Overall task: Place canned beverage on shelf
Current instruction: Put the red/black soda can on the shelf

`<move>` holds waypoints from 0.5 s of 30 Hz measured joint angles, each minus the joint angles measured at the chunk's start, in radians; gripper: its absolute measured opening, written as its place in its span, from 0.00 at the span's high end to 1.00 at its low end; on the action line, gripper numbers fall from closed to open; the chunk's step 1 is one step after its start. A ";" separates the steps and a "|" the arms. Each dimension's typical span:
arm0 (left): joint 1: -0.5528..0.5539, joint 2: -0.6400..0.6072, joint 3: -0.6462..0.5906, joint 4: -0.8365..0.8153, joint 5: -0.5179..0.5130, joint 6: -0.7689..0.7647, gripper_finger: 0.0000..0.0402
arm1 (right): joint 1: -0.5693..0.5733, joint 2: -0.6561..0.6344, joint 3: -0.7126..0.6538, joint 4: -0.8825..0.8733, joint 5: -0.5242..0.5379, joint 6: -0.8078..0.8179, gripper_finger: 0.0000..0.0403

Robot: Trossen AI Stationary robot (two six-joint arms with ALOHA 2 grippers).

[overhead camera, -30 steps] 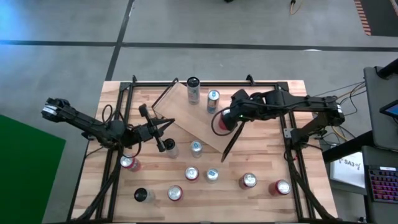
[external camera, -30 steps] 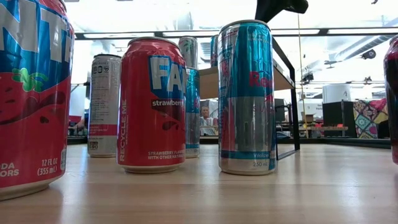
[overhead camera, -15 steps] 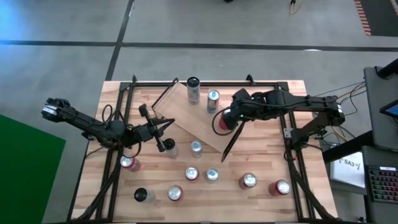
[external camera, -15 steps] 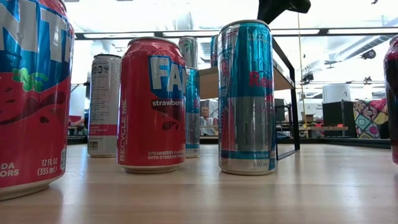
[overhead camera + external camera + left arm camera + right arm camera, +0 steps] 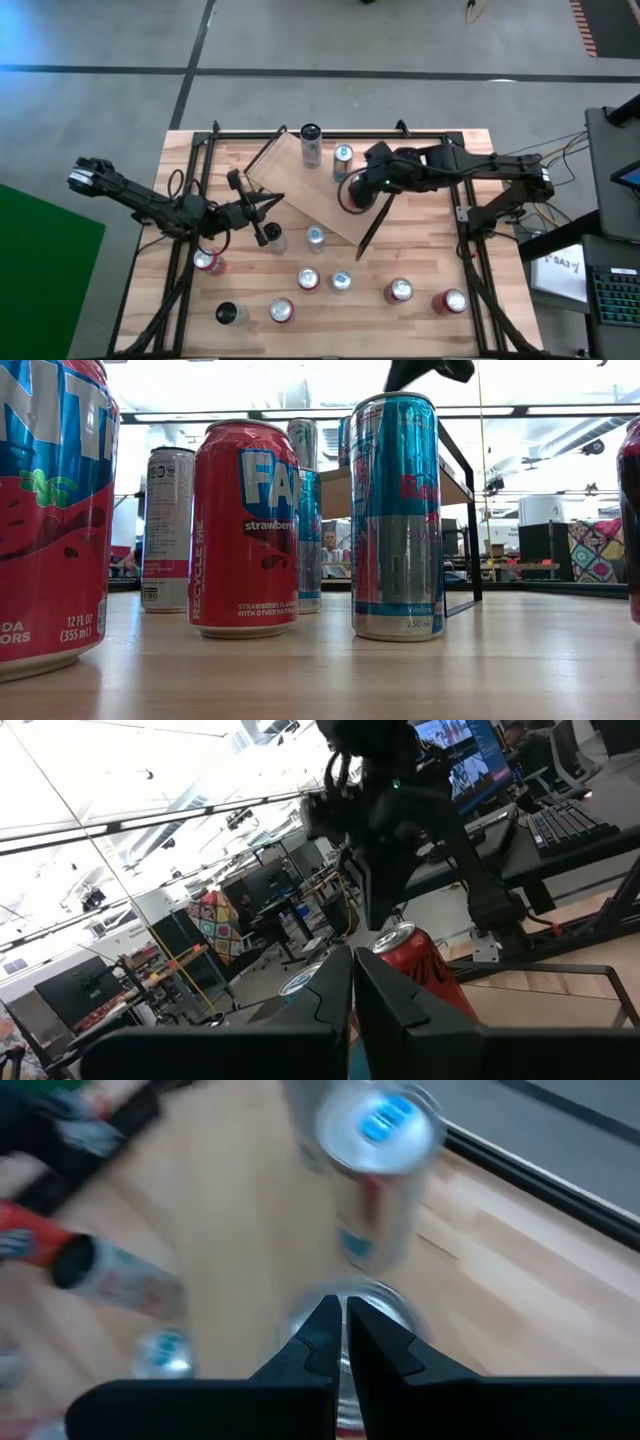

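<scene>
The shelf (image 5: 305, 195), a light-wood plank with black end frames, stands slantwise at the table's middle. On it stand a black-topped can (image 5: 310, 133), a blue-topped can (image 5: 343, 155) and a red can (image 5: 415, 960) at its right end. My right gripper (image 5: 350, 195) is shut and slants down over the red can, hiding it in the high view. In the right wrist view its tips (image 5: 343, 1305) lie over a blurred silver can top (image 5: 390, 1308). My left gripper (image 5: 272, 198) is shut and level beside the shelf's left end, nothing between its fingers (image 5: 352, 960). My right gripper's shut fingertips come slanting down from the table's right onto the red can's top rim (image 5: 385, 1312). Whether they touch it I cannot tell. The can stands upright on the shelf.
Several loose cans stand on the tabletop in front of the shelf, among them a red one (image 5: 207, 262), a silver one (image 5: 272, 238), and others (image 5: 309, 279) (image 5: 399, 291) (image 5: 452, 301). A black rail (image 5: 400, 133) runs along the table's far edge.
My right gripper, still shut, has tipped further downward, and its head has shifted a little toward the table's left. It now covers the red can in the high view. The cans and the shelf have stayed in place.
</scene>
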 joint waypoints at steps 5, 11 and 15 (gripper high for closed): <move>0.000 0.000 0.000 0.000 0.023 -0.003 1.00 | 0.000 0.006 0.052 0.034 -0.017 -0.049 0.97; 0.000 0.000 0.000 -0.001 0.061 -0.016 1.00 | -0.002 0.025 0.085 0.040 -0.016 -0.062 0.97; 0.000 0.000 0.000 0.005 0.061 -0.017 1.00 | -0.002 0.066 0.119 0.040 -0.052 -0.063 0.97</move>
